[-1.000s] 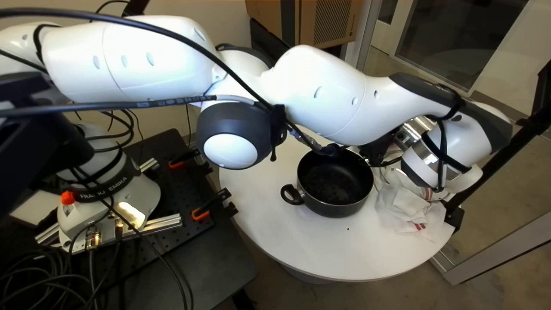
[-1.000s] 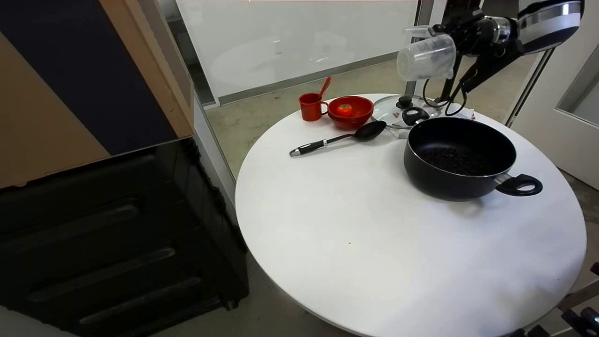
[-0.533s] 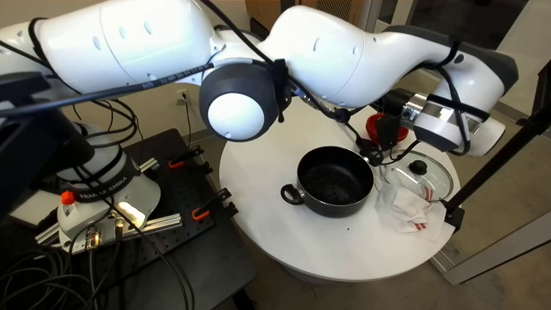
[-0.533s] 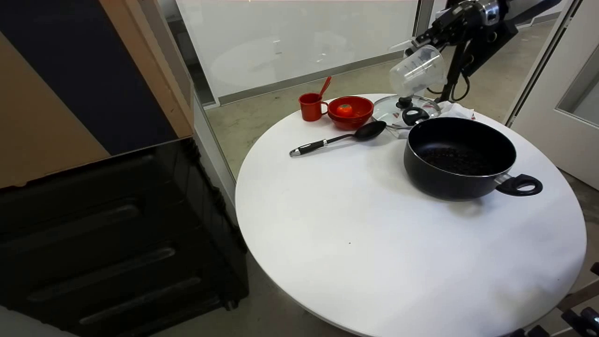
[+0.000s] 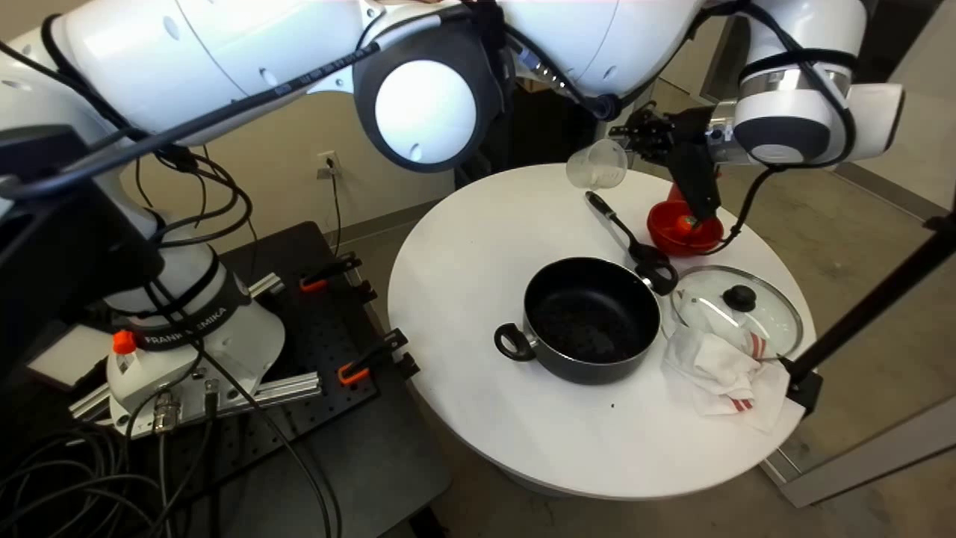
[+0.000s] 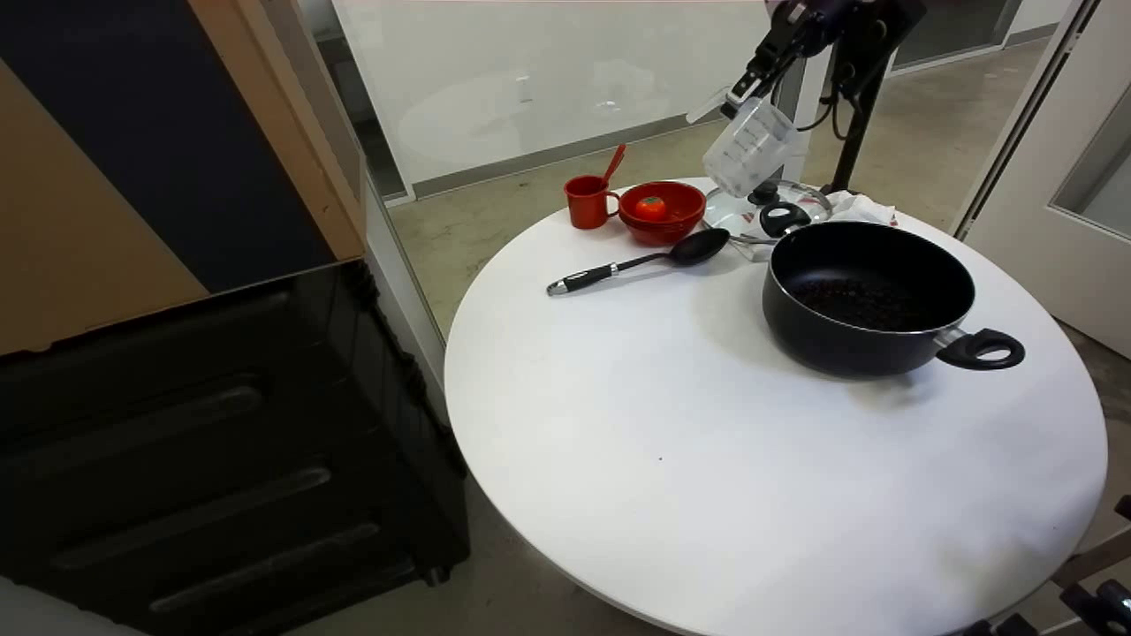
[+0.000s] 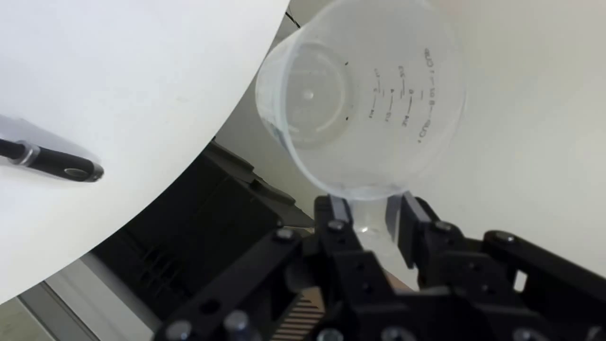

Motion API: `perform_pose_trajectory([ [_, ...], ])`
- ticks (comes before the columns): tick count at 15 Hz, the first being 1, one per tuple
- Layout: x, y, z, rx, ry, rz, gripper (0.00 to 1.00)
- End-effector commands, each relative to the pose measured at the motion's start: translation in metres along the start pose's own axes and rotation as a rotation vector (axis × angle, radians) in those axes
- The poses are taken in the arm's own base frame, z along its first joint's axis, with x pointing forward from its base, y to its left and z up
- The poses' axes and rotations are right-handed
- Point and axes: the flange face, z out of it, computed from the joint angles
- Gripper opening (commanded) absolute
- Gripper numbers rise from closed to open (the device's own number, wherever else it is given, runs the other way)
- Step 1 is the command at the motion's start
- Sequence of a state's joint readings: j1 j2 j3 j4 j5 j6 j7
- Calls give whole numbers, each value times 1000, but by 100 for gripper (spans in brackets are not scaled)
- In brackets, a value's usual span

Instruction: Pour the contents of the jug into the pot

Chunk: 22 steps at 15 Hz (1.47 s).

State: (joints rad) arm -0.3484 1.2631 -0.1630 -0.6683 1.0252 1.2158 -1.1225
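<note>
The jug is a clear plastic measuring jug [image 7: 369, 104], also in both exterior views [image 5: 596, 166] [image 6: 749, 148]. My gripper [image 7: 369, 206] is shut on its handle and holds it in the air, tilted, near the table's edge, apart from the pot. In the wrist view I see inside it: a few dark specks, otherwise it looks empty. The gripper also shows in both exterior views [image 5: 621, 138] [image 6: 742, 97]. The black pot [image 5: 590, 368] stands on the white table, also in an exterior view [image 6: 853, 352]. Many small dark pieces lie on its bottom.
A black ladle [image 6: 623, 265] lies on the table [image 6: 689, 424]. Red bowls [image 6: 658, 231] with a tomato and a red mug [image 6: 586, 203] stand near it. A glass lid [image 5: 773, 310] and white cloth [image 5: 721, 370] lie beside the pot. A dark post [image 5: 881, 288] stands at the edge.
The arm has swung the jug away from the pot, toward the side of the ladle's handle. The jug has turned more upright. The pot has stayed in place.
</note>
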Motion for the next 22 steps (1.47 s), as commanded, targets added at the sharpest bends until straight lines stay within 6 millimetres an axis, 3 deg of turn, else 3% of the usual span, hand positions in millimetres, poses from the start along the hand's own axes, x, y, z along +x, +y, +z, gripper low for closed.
perform_pose_trajectory([
  [1,37,-13,37,-111,-154,-40,7],
  [7,76,-18,128,-218,-396,-128,7],
  [11,81,-10,190,-285,-554,-186,7],
  [17,53,21,267,-403,-765,-298,7],
  [22,16,47,303,-516,-913,-414,7],
])
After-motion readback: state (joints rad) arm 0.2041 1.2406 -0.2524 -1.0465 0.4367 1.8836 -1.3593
